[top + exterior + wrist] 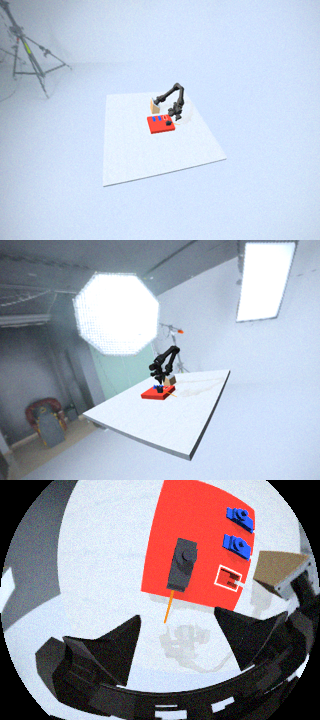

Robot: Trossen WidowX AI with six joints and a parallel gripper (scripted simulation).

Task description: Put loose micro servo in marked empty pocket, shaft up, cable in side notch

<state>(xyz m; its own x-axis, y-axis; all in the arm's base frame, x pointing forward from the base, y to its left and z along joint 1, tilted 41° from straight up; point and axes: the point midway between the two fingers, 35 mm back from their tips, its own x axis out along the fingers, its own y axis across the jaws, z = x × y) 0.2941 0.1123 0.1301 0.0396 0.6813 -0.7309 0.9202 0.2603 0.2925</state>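
Note:
The loose black micro servo stands on top of the red deck, near one edge. Its round output boss faces up in the wrist view. Its orange cable sticks out past the deck edge. The pocket's white outline is on the deck apart from the servo, with dark openings inside. My gripper is open and empty, above and beside the deck; the servo is beyond the fingertips in the wrist view.
Two blue servos sit in a row with the pocket. A tan block stands by the arm's base, near the pocket side of the deck. The white table carries everything.

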